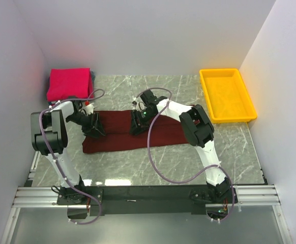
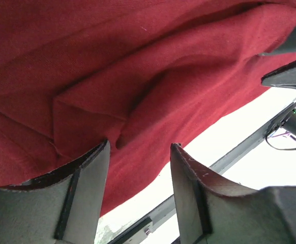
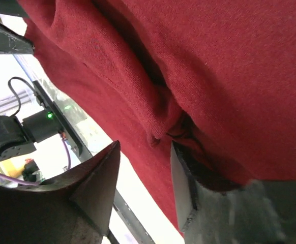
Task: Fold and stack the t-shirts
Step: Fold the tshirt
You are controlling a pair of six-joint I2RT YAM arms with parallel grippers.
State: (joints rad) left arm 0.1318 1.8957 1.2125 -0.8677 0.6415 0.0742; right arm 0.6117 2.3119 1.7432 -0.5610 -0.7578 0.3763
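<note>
The dark maroon t-shirt [image 1: 132, 133] lies folded into a long strip across the middle of the table. The bright pinkish-red t-shirt [image 1: 69, 83] sits folded at the back left corner. My left gripper [image 1: 94, 126] is down on the strip's left part, jaws open, with cloth folds just beyond the fingertips [image 2: 94, 168]. My right gripper [image 1: 138, 123] is down on the strip's middle, jaws open over a ridge of cloth [image 3: 160, 117]. The maroon cloth fills both wrist views [image 2: 138, 76].
A yellow plastic tray [image 1: 226, 94] stands at the back right. White walls close the table on three sides. The metal rail [image 1: 148, 195] with both arm bases runs along the near edge.
</note>
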